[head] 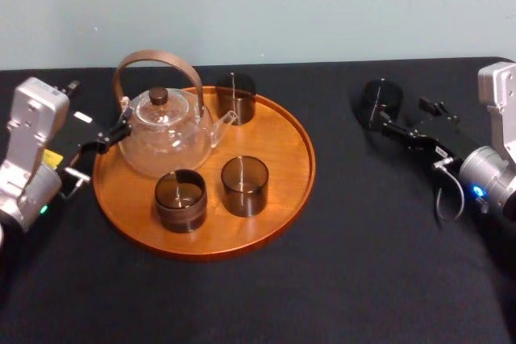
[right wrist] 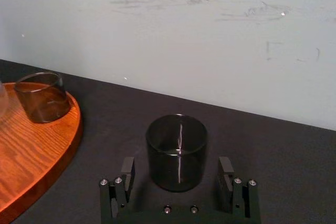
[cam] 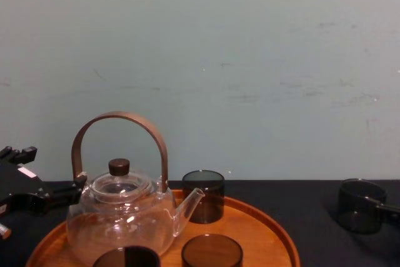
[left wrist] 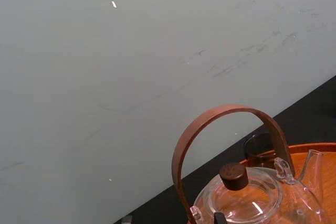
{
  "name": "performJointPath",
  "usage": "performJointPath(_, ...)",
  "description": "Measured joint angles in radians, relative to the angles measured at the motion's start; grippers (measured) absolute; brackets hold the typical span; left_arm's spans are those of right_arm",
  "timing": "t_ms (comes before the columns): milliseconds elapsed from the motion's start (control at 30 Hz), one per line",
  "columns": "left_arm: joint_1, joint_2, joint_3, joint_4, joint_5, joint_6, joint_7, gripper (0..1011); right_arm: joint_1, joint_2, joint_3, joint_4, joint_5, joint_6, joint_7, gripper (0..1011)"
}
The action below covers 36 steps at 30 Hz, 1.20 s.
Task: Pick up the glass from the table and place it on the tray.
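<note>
Right of the tray: we find a smoked glass tumbler (head: 380,101) standing upright on the black surface (head: 347,263). It is well apart from the round wooden tray (head: 284,144) and towards the far side of the surface.
Right hand: our right hand (right wrist: 176,162) sits low at the tumbler. Its two fingers (right wrist: 127,169) are spread wide, one on each side of the glass wall. A thin strip of dark surface shows between each finger and the glass, so we judge that nothing is pinched yet.
Key relation: the tumbler lies straight ahead of the right hand, centred in the gap. The fingertips come alongside its near half, as far as we can tell.
Axis: the tumbler is a short round cylinder with its long axis vertical, so a pinch from the side suits it from any direction.
Nearer arm: the right, by a wide margin. Our left hand (head: 113,136) waits across the tray at its left edge, close beside the glass teapot (head: 165,138).
Tray load: the teapot sits on the left side with three matching tumblers (head: 244,185) around it, one at the back and two at the front. Bare wood remains on the right side, which faces the tumbler.
Next move, in our judgement: press the fingers together on the tumbler and lift it. Then carry it towards our left, over the low rim, onto that bare patch.
Risk, in our judgement: smooth glass may slip, and the front tumbler stands near the landing spot.
</note>
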Motion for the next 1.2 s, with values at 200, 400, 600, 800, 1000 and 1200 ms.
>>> performJointPath(200, 0.0, 0.0, 0.0, 0.0, 0.0, 0.0, 0.0, 1009, 0.021, -0.008, 0.005, 0.036, -0.004, -0.002, 0.0, 1002)
performJointPath(400, 0.0, 0.0, 0.0, 0.0, 0.0, 0.0, 0.0, 1009, 0.05, -0.018, 0.006, 0.078, -0.011, -0.008, 0.007, 1002)
performJointPath(600, 0.0, 0.0, 0.0, 0.0, 0.0, 0.0, 0.0, 1009, 0.091, -0.036, 0.002, 0.138, -0.018, -0.027, 0.023, 1002)
performJointPath(800, 0.0, 0.0, 0.0, 0.0, 0.0, 0.0, 0.0, 1009, 0.128, -0.049, -0.001, 0.193, -0.021, -0.046, 0.04, 1002)
performJointPath(1000, 0.0, 0.0, 0.0, 0.0, 0.0, 0.0, 0.0, 1010, 0.172, -0.066, -0.008, 0.259, -0.031, -0.07, 0.058, 1002)
performJointPath(1200, 0.0, 0.0, 0.0, 0.0, 0.0, 0.0, 0.0, 1009, 0.211, -0.081, -0.013, 0.32, -0.042, -0.082, 0.066, 1002)
